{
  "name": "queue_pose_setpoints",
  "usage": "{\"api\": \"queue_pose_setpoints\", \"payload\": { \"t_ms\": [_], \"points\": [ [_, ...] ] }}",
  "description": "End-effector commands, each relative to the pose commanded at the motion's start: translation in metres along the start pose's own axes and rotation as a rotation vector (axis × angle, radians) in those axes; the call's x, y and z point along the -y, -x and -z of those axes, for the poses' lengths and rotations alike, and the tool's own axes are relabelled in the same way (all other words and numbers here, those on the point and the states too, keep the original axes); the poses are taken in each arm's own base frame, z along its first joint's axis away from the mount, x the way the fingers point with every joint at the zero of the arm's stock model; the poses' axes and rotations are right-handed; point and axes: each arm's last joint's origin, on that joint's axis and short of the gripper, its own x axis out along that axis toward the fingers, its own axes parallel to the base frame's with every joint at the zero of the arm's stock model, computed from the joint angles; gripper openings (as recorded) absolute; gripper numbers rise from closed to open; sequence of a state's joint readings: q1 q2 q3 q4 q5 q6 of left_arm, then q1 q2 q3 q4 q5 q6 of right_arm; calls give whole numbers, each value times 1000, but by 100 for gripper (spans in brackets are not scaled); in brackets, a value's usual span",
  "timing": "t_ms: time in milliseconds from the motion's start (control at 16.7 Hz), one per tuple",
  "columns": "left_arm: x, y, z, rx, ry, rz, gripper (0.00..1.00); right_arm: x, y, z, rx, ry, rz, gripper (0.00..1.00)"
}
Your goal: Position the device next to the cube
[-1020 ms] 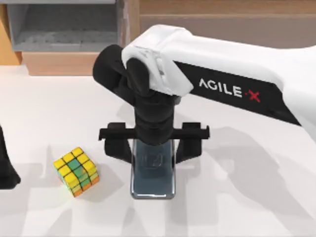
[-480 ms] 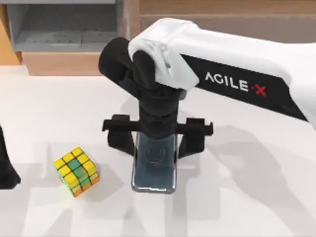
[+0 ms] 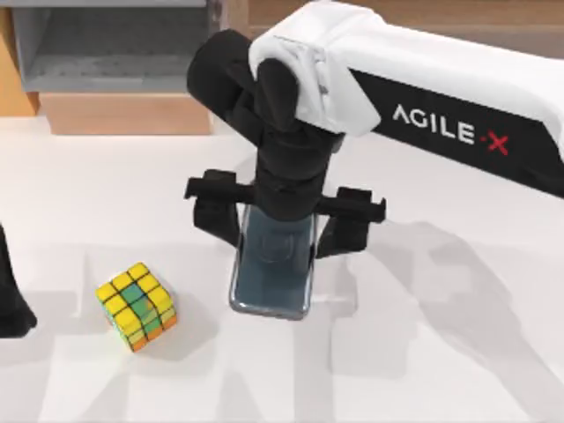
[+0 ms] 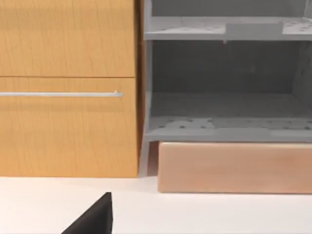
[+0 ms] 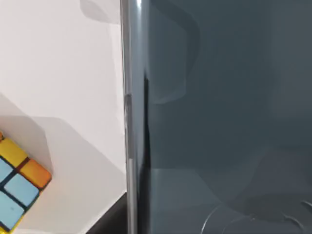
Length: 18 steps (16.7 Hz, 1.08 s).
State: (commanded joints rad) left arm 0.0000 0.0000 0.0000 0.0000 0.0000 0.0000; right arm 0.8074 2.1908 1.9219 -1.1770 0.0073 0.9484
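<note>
My right gripper is shut on the device, a dark teal-grey phone with a silver rim. The phone hangs a little above the white table, its free end pointing toward the front edge and slightly tilted. The cube, mostly yellow, green and orange, rests on the table to the left of the phone with a gap between them. In the right wrist view the device's glossy face is close up, and a corner of the cube lies beside it. My left gripper is parked at the table's left edge.
A grey open shelf with a wooden plinth stands at the back left, beside a wooden cabinet. Bare white table lies to the right of and in front of the phone.
The right gripper has risen and moved toward the back with the phone in it, and the phone has turned slightly. The cube and the left arm have not moved.
</note>
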Motion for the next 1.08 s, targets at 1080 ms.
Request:
{"api": "queue_pose_setpoints", "payload": {
  "t_ms": [1080],
  "points": [
    [0,0,0,0,0,0,100,-15,37,9,111,69,-157,0]
  ]
}}
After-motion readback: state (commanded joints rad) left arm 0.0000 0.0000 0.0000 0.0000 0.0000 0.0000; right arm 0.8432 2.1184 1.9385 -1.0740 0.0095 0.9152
